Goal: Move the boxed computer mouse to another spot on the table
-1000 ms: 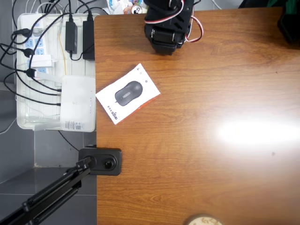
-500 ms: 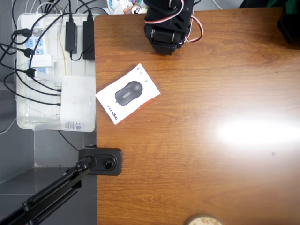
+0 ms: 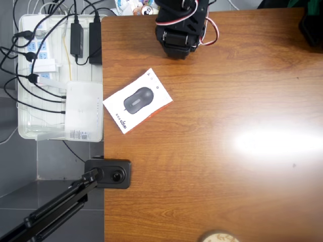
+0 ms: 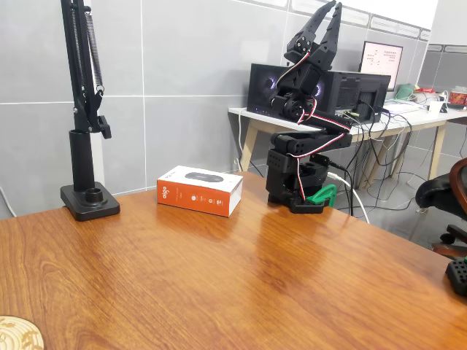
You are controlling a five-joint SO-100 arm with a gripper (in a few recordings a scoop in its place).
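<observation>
We see one boxed computer mouse lying flat near the desk edge, just beside the arm's base, so it looks within easy reach. Our one gripper points up above the folded arm, slightly parted and empty, well apart from the carton. We judge the reach not yet begun. One lamp stand sits nearby.
</observation>
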